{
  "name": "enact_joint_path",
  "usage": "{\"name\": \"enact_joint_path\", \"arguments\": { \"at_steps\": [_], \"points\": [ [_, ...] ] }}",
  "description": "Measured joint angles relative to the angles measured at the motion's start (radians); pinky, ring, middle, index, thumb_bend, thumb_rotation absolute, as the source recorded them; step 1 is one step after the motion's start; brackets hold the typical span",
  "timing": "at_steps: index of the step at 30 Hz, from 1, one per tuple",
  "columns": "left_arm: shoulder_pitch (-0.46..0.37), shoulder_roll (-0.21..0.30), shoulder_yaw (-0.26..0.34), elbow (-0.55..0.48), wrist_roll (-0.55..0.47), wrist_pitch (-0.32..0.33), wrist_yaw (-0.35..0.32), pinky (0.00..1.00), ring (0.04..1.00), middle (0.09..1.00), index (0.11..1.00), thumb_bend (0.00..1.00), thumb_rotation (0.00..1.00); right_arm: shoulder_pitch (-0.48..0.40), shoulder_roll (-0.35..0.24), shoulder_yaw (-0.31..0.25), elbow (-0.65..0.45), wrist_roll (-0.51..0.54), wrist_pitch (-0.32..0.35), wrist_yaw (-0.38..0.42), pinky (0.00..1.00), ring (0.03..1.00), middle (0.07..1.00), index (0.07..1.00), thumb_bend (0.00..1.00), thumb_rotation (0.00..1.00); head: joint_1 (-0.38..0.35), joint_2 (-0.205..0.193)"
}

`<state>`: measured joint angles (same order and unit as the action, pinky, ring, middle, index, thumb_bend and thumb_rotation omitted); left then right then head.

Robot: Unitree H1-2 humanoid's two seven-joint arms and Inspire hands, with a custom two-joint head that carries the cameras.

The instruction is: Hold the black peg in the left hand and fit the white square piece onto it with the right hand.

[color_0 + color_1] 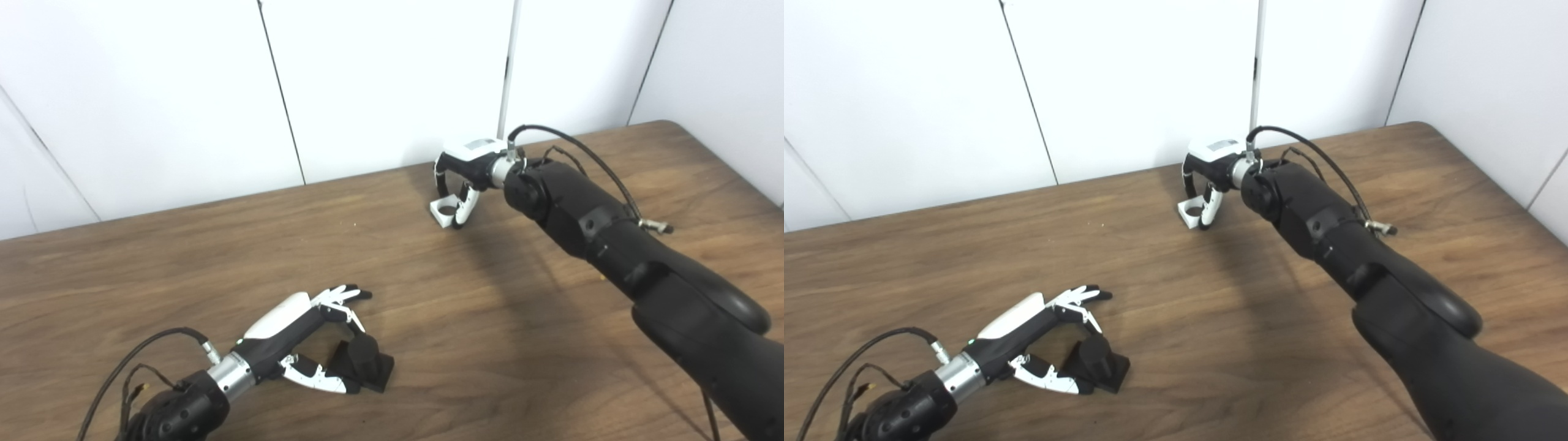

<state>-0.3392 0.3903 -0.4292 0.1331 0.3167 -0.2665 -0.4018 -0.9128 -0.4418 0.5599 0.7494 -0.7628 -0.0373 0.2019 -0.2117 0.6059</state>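
Observation:
The black peg [366, 358] stands upright on its square black base on the wooden table [490, 343], near the front left. My left hand [300, 343] lies low beside it. Its thumb [324, 381] touches the base and one curled finger [352, 321] rests on the peg's top, while the other fingers stretch out above. The white square piece [445, 212], with a round hole, lies on the table near the back wall. My right hand [465, 168] arches over it from the right, with fingers behind it and the thumb against its front side.
The white panelled wall [367, 92] stands directly behind the table's back edge, close to the right hand. The right forearm [612, 239] crosses the table's right half. Cables loop off both wrists.

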Motion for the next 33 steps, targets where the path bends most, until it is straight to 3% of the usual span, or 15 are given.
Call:
{"name": "enact_joint_path", "arguments": {
  "at_steps": [13,20,23,29,33],
  "points": [
    [-0.007,0.006,-0.003,0.001,-0.002,-0.006,-0.004,1.00,1.000,0.946,0.492,0.52,0.07,0.077,-0.058,-0.058,-0.228,0.020,-0.018,0.081,0.94,0.933,0.847,0.481,0.51,0.14,0.024,0.012],
    [-0.010,0.005,-0.007,0.001,-0.002,-0.001,-0.005,1.00,1.000,0.952,0.492,0.52,0.07,0.100,-0.081,-0.096,-0.349,0.040,-0.056,0.111,0.90,0.913,0.837,0.481,0.51,0.14,0.129,0.032],
    [-0.015,0.003,-0.014,0.000,-0.001,0.011,-0.008,1.00,1.000,0.954,0.492,0.52,0.07,0.117,-0.094,-0.107,-0.373,0.054,-0.083,0.120,0.88,0.908,0.840,0.481,0.51,0.14,0.233,0.041],
    [-0.022,-0.009,-0.018,0.001,0.014,0.020,-0.007,1.00,1.000,0.964,0.493,0.52,0.08,0.144,-0.127,-0.146,-0.439,0.083,-0.110,0.148,0.90,0.909,0.838,0.482,0.51,0.14,0.343,0.054],
    [-0.029,-0.017,-0.027,0.001,0.026,0.037,-0.006,1.00,1.000,0.968,0.494,0.52,0.08,0.146,-0.138,-0.161,-0.492,0.104,-0.124,0.178,0.90,0.909,0.840,0.481,0.51,0.14,0.382,0.063]
  ]
}}
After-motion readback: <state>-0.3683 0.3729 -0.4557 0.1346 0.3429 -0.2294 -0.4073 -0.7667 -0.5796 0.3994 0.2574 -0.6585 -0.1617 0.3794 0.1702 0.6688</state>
